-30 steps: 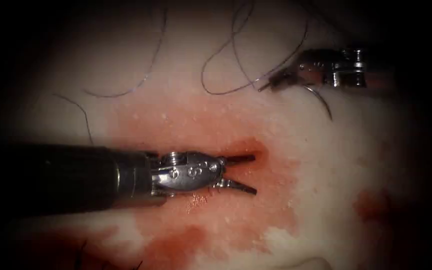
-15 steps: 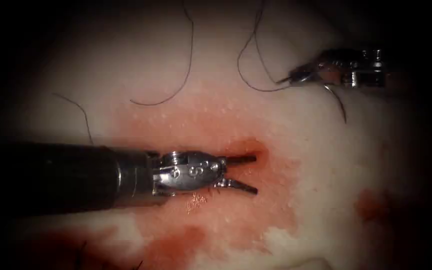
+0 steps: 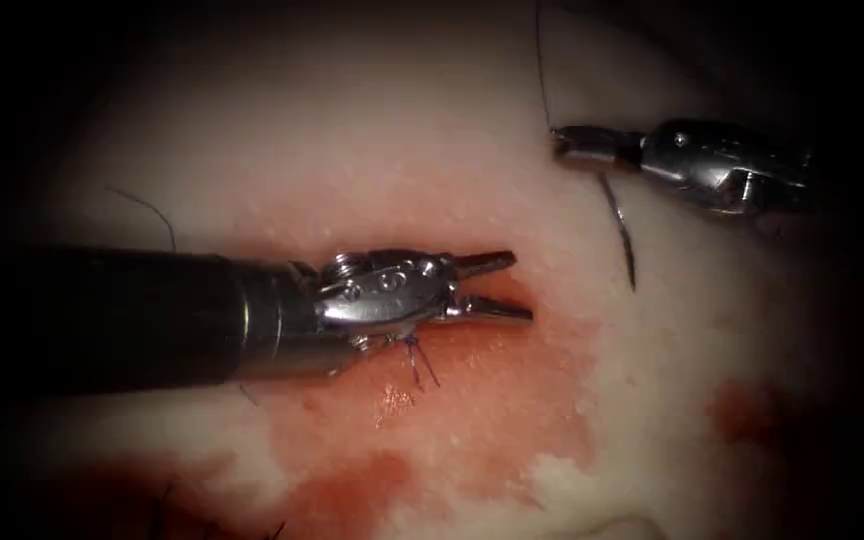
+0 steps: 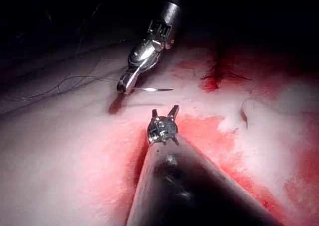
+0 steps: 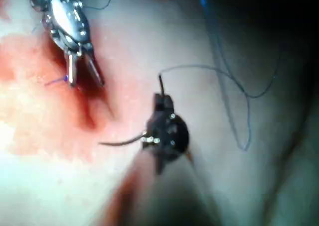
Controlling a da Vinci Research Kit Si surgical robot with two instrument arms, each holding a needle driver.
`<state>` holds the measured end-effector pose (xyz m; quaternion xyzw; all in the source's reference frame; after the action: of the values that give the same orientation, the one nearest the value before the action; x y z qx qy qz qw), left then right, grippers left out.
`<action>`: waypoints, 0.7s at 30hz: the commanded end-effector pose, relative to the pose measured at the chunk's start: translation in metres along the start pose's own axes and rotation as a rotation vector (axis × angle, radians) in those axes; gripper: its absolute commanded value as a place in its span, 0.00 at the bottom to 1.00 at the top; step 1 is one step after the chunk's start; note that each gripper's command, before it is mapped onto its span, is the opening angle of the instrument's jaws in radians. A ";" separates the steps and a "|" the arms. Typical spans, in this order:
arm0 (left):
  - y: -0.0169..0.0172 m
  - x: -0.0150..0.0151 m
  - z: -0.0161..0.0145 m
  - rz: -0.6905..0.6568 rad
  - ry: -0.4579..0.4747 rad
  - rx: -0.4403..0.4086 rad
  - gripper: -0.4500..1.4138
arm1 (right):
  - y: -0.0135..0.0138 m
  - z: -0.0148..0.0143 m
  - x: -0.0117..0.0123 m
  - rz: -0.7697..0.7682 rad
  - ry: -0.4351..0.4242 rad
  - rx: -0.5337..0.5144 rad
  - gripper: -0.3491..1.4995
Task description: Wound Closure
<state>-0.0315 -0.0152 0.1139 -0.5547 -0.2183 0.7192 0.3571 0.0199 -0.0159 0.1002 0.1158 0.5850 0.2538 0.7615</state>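
Steel needle held clear of the tissue by the right tool, left tool spread and empty over the cut.

Red fluid (image 3: 472, 400) stains the tissue (image 3: 352, 150) around the cut (image 3: 512, 295), where the left tool (image 3: 500, 288) hangs with its jaws apart, holding nothing; a short purple cut end of thread (image 3: 420, 362) lies just below its wrist. To the right of the cut the right tool (image 3: 577, 143) has its jaws pinched on the curved needle (image 3: 620, 230) near its thread end, the point hanging free above the tissue. Dark thread (image 3: 542, 60) runs up from those jaws.
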 end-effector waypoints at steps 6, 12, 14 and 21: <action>-0.0003 0.0003 0.0007 -0.101 0.092 -0.056 0.58 | -0.0023 0.0028 0.0007 0.020 0.107 0.057 0.00; -0.0004 0.0007 0.0005 -0.168 0.128 -0.077 0.67 | -0.0043 0.0046 0.0013 0.024 0.175 0.058 0.00; -0.0004 0.0007 0.0005 -0.173 0.136 -0.083 0.67 | -0.0044 0.0047 0.0013 0.025 0.184 0.058 0.00; -0.0006 0.0007 0.0005 -0.185 0.140 -0.089 0.71 | -0.0052 0.0051 0.0015 0.027 0.214 0.058 0.00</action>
<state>-0.0314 -0.0142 0.1134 -0.5965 -0.2749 0.6317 0.4117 0.0256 -0.0189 0.0977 0.1177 0.6684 0.2588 0.6873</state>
